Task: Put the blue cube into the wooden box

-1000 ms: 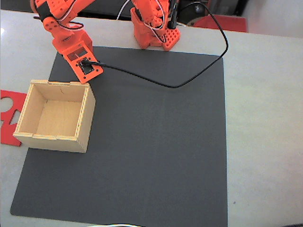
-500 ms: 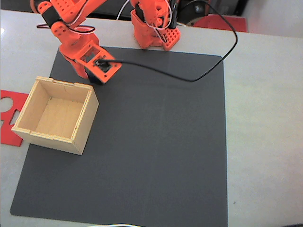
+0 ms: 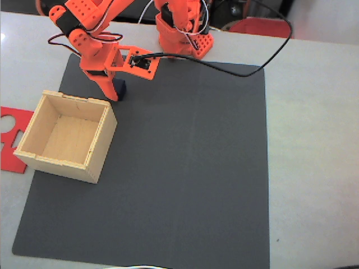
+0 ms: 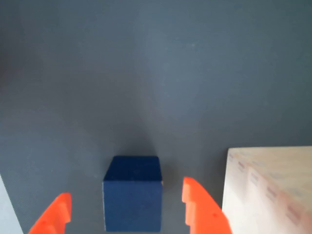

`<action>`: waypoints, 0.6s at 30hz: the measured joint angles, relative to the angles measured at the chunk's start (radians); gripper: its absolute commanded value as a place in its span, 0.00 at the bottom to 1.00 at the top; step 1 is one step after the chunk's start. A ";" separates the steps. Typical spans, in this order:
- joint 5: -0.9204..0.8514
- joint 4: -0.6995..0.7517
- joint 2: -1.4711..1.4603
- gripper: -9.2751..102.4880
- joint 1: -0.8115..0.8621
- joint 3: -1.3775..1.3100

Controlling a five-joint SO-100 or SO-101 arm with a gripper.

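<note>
**Gripper straddling the blue cube beside the box**

In the wrist view the gripper (image 4: 126,214) stood open at the bottom of the frame, its two orange fingertips (image 4: 195,202) flanking the blue cube (image 4: 132,199) with a gap visible on each side; no contact was evident. The cube rested on the dark grey mat (image 4: 146,73), just beside a corner of the wooden box (image 4: 268,190) at lower right. In the fixed view the gripper (image 3: 116,92) pointed down in the upper left of the frame, the cube (image 3: 121,89) showing as a dark block at its tip, just above the upper right corner of the box (image 3: 104,145). The box interior was empty. A red cut-out sheet (image 3: 8,140) lay at the left edge. Over the preceding second the arm had swung rightward, away from the box's rim, and the box itself had rotated slightly, suggesting a nudge. Judged stage: cube bracketed, grasp not yet closed; lift and transfer remained.
</note>
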 measured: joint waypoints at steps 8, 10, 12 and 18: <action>0.000 0.011 -0.026 0.34 0.049 -0.002; 0.000 0.008 -0.048 0.34 0.069 -0.002; 0.000 0.008 -0.071 0.34 0.083 -0.002; 0.000 -0.025 -0.084 0.15 0.100 -0.002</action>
